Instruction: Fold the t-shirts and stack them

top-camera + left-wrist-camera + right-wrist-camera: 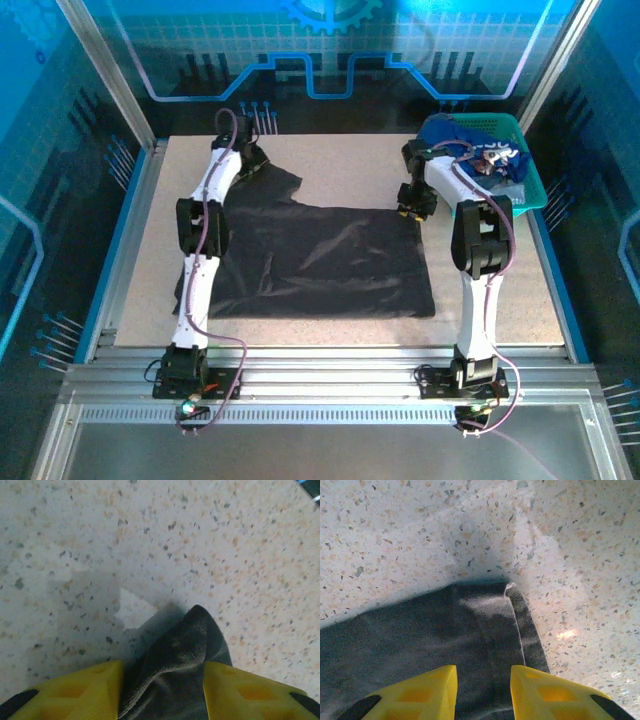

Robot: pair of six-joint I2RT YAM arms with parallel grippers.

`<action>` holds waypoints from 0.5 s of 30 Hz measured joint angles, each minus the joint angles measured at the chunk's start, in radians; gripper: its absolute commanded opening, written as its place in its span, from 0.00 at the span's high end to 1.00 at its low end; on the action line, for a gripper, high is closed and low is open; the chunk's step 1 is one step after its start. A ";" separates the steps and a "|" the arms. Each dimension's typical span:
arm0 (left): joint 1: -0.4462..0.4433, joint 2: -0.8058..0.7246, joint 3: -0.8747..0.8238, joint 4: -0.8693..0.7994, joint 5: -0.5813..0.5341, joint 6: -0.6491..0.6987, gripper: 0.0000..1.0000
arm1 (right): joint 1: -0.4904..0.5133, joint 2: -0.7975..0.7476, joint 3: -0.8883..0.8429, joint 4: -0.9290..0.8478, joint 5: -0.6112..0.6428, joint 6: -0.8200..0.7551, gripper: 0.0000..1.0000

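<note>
The large charcoal-grey t-shirt [330, 260] lies spread flat across the middle of the table. One sleeve reaches back-left to my left gripper [250, 160]. In the left wrist view a raised fold of the charcoal cloth [185, 645] fills the gap between the yellow fingers [90, 690], and my left gripper [162, 670] is closing on it just above the table. My right gripper [408, 207] hovers at the shirt's back-right corner. There it stands open [484, 672] over the flat cloth [420, 630] and its hemmed edge [527, 630]. A royal-blue t-shirt [455, 130] lies in the basket.
The teal mesh basket [528, 175] stands at the back right, right behind the right arm, with bunched blue and pale cloth [497, 158] inside. Bare speckled tabletop [350, 160] lies behind the shirt and along the right side. Metal frame posts and blue walls enclose the table.
</note>
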 measured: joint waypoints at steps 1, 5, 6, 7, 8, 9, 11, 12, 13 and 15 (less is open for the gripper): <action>-0.003 0.000 0.004 -0.021 -0.010 0.006 0.62 | 0.000 -0.002 -0.001 0.000 -0.001 0.000 0.65; -0.008 0.001 0.013 -0.079 -0.042 0.016 0.81 | -0.002 -0.005 -0.002 0.011 -0.005 0.003 0.65; -0.008 0.001 0.014 -0.087 -0.044 0.018 0.88 | -0.002 -0.007 -0.004 0.014 -0.005 0.003 0.66; -0.008 0.001 0.014 -0.096 -0.048 0.019 0.95 | -0.003 -0.009 -0.007 0.017 -0.008 0.003 0.66; -0.007 0.001 0.015 -0.098 -0.050 0.018 1.00 | -0.004 -0.012 -0.011 0.019 -0.009 0.003 0.66; -0.007 0.001 0.017 -0.099 -0.051 0.022 1.00 | -0.005 -0.014 -0.014 0.021 -0.010 0.003 0.66; -0.007 0.001 0.017 -0.098 -0.057 0.026 1.00 | -0.007 -0.019 -0.021 0.023 -0.010 0.003 0.65; -0.008 0.000 0.017 -0.098 -0.058 0.031 1.00 | -0.007 -0.019 -0.023 0.023 -0.010 0.003 0.65; -0.008 -0.002 0.017 -0.098 -0.060 0.033 1.00 | -0.008 -0.020 -0.026 0.024 -0.008 0.003 0.63; -0.010 -0.011 0.006 -0.093 -0.068 0.039 1.00 | -0.011 -0.020 -0.030 0.024 -0.003 0.004 0.61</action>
